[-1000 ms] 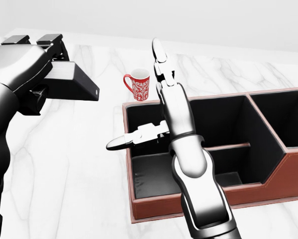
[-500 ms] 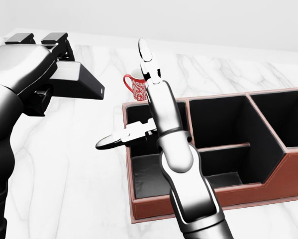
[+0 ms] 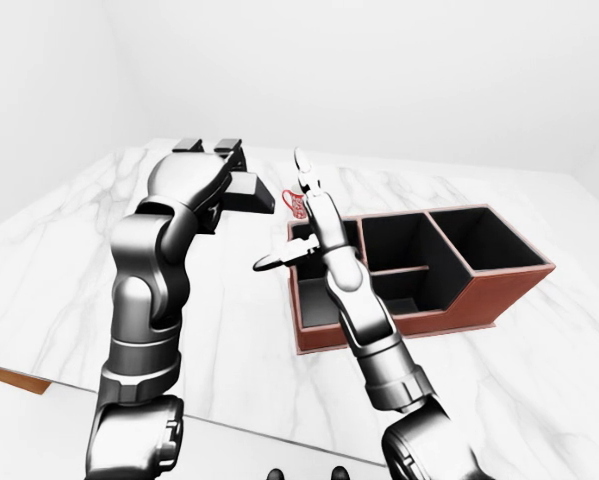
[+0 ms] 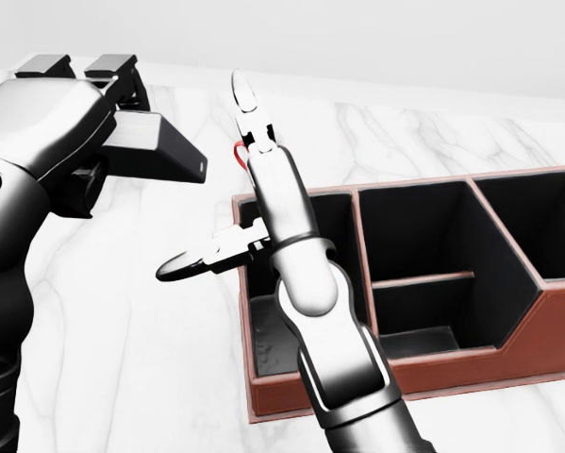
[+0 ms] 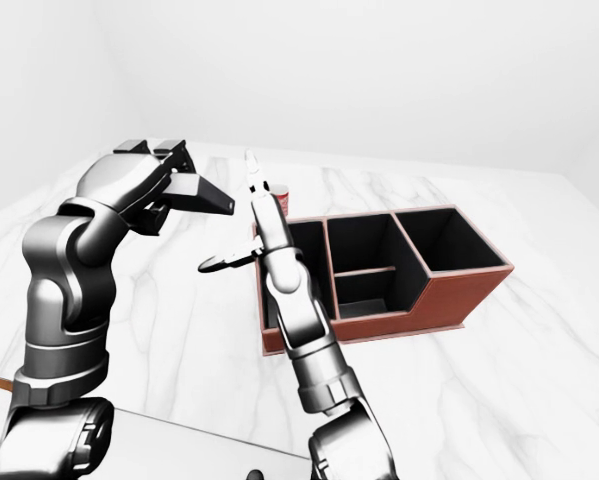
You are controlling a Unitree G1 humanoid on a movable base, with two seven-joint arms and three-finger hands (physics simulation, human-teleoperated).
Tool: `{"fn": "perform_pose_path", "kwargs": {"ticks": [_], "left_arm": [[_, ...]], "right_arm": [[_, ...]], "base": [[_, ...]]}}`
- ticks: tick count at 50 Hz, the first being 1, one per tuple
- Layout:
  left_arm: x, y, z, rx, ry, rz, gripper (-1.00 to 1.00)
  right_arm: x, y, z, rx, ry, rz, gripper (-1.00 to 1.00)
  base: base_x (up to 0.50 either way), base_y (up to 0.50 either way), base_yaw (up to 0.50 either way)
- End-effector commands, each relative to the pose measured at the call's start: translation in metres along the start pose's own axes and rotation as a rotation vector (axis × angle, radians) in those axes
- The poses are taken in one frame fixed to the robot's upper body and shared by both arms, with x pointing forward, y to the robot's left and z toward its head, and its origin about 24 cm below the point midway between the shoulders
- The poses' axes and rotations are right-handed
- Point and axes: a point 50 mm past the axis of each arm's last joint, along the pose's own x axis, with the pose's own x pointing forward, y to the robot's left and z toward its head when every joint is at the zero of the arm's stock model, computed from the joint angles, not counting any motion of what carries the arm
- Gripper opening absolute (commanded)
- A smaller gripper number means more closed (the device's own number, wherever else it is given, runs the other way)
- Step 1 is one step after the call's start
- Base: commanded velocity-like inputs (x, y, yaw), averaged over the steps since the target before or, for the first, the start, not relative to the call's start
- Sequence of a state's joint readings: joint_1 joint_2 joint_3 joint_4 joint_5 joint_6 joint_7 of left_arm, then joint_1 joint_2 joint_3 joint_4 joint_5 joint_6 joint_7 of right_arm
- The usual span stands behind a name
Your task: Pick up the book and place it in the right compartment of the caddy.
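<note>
My left hand [image 4: 93, 123] is shut on the book [image 4: 159, 146], a dark flat slab held above the marble table at the upper left of the head view. The book's free end points right, toward my right hand [image 4: 211, 179]. That hand is open, one finger straight up and the thumb stretched left, hovering over the left end of the caddy [image 4: 546, 321]. The caddy is red-brown with black compartments, and its right compartment [image 4: 537, 217] holds nothing that I can see. The book is left of the caddy and apart from it.
A red patterned mug [image 5: 280, 194] stands just beyond the caddy's left end, mostly hidden by my right hand in the head view. The white marble table [image 4: 169, 330] spreads left of the caddy. Its near edge [image 3: 79, 380] shows in the left-eye view.
My right hand has moved left and up, now covering most of the mug. The left hand has carried the book slightly to the right. The caddy has not moved.
</note>
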State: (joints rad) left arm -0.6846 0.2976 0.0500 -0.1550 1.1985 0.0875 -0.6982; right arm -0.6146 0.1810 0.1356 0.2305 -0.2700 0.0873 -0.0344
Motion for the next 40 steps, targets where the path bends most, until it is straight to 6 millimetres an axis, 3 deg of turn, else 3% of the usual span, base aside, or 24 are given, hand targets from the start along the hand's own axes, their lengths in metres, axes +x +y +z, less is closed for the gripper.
{"fn": "perform_pose_path", "kwargs": {"ticks": [1, 6, 11, 13, 19, 26, 27, 32, 34, 40], "left_arm": [[-0.008, 0.013, 0.004, 0.012, 0.004, 0.073, -1.00], [-0.012, 0.013, 0.005, 0.011, -0.001, 0.085, -1.00], [-0.015, 0.014, 0.006, 0.011, -0.006, 0.096, -1.00], [-0.015, 0.014, 0.007, 0.010, -0.008, 0.099, -1.00], [-0.016, 0.013, 0.008, 0.007, -0.011, 0.098, -1.00], [-0.017, 0.014, 0.008, 0.008, -0.013, 0.103, -1.00], [-0.017, 0.014, 0.008, 0.007, -0.014, 0.105, -1.00], [-0.018, 0.014, 0.009, 0.009, -0.017, 0.107, -1.00], [-0.018, 0.013, 0.008, 0.009, -0.018, 0.104, -1.00], [-0.021, 0.010, 0.010, 0.013, -0.029, 0.101, -1.00]], "right_arm": [[0.006, 0.006, 0.001, -0.003, 0.011, 0.016, 1.00], [0.010, 0.008, 0.006, -0.005, -0.002, 0.023, 1.00], [0.009, 0.012, -0.016, -0.010, 0.090, 0.027, 1.00], [0.014, 0.010, 0.003, -0.007, 0.019, 0.029, 1.00], [0.018, 0.011, 0.008, -0.009, 0.003, 0.033, 1.00], [0.015, 0.016, -0.017, -0.018, 0.110, 0.037, 1.00], [0.018, 0.015, -0.007, -0.016, 0.068, 0.039, 1.00], [0.017, 0.016, -0.013, -0.023, 0.094, 0.038, 1.00], [0.021, 0.014, 0.005, -0.020, 0.025, 0.038, 1.00], [0.023, 0.013, 0.006, -0.022, 0.023, 0.035, 1.00]], "base": [[0.00, 0.00, 0.00], [0.00, 0.00, 0.00], [0.00, 0.00, 0.00], [0.00, 0.00, 0.00], [0.00, 0.00, 0.00], [0.00, 0.00, 0.00], [0.00, 0.00, 0.00], [0.00, 0.00, 0.00], [0.00, 0.00, 0.00], [0.00, 0.00, 0.00]]}}
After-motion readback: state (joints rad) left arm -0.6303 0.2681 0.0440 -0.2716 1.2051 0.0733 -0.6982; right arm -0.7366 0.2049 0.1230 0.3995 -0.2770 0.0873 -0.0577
